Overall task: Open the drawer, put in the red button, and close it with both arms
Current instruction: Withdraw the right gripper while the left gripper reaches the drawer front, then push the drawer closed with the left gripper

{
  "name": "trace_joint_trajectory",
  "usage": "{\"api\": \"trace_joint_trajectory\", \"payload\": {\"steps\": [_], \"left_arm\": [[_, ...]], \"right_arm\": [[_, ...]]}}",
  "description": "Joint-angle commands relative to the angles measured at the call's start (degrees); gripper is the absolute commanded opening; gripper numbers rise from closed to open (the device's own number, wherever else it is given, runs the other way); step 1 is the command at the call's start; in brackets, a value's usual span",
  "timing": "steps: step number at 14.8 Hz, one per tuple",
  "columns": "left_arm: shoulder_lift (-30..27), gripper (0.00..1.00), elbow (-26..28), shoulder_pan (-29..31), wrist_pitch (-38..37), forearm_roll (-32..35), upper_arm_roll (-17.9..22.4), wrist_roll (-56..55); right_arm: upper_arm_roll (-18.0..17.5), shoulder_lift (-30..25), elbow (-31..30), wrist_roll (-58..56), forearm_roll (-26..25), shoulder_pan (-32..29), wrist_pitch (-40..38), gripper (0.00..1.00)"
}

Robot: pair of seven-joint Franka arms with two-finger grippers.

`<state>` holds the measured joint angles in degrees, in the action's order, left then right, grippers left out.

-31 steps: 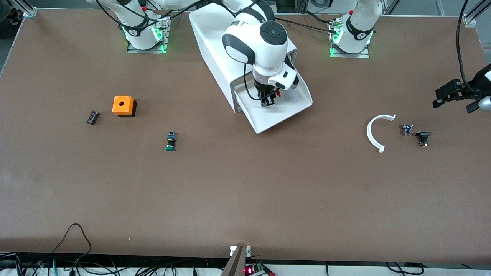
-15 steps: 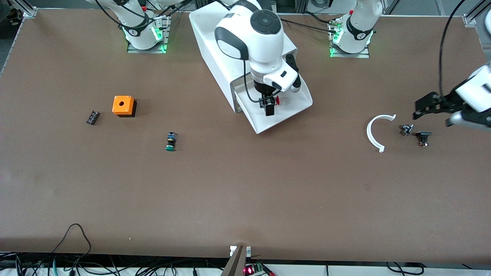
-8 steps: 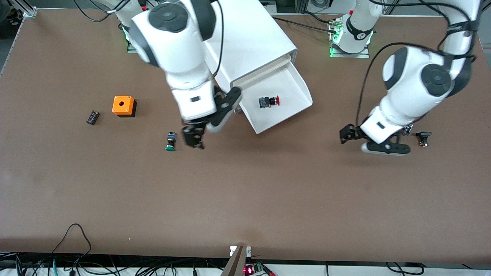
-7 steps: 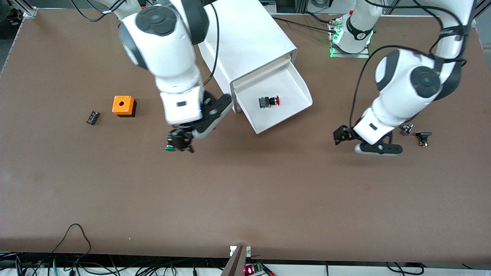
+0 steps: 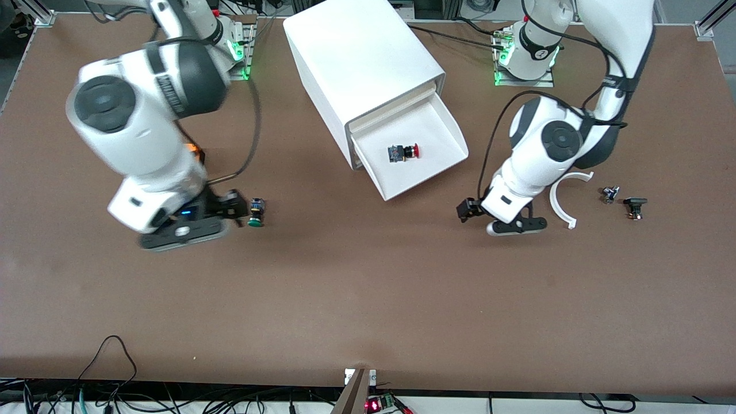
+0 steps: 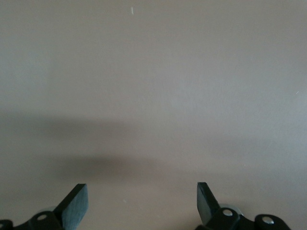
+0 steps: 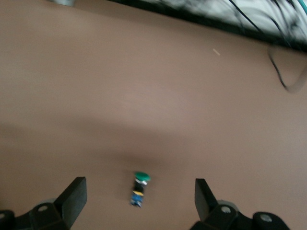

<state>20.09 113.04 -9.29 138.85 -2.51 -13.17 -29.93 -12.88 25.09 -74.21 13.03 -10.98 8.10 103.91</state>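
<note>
While the red button (image 5: 404, 152) lies in the open drawer (image 5: 428, 164) near the table's robot-side edge, both jaws gape wide: right gripper (image 7: 136, 199) by the green button (image 5: 256, 213); left gripper (image 6: 141, 201) over bare tabletop; orange box mostly hidden

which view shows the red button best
The front view: the red button lies on its side in the open drawer, red cap and dark body both plain. The left wrist view shows only bare table, and the right wrist view shows the green button, not the red one.
</note>
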Motion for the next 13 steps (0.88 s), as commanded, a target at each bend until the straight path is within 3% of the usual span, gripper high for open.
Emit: {"api": "trace_joint_trajectory", "payload": {"steps": [1, 5, 9, 13], "left_arm": [[-2.77, 1.0, 6.56, -4.58, 2.12, 0.14, -0.19, -4.87], [-3.04, 1.0, 8.51, -6.53, 1.6, 0.05, -3.61, -7.24], [-4.53, 1.0, 12.46, -6.53, 1.25, 0.05, -8.79, -6.81], [-5.33, 1.0, 15.1, -6.44, 0.9, 0.05, -15.56, -6.46]], "right_arm": [[0.47, -5.57, -5.95, 5.69, 1.32, -3.96, -4.83, 1.0], [9.52, -9.0, -5.69, 5.96, 1.58, -4.58, -9.87, 1.0], [10.42, -11.64, -6.12, 5.43, 4.02, -9.32, -9.95, 1.0], [12.78, -13.04, -7.96, -1.58, 4.57, -9.77, -13.39, 1.0]]}}
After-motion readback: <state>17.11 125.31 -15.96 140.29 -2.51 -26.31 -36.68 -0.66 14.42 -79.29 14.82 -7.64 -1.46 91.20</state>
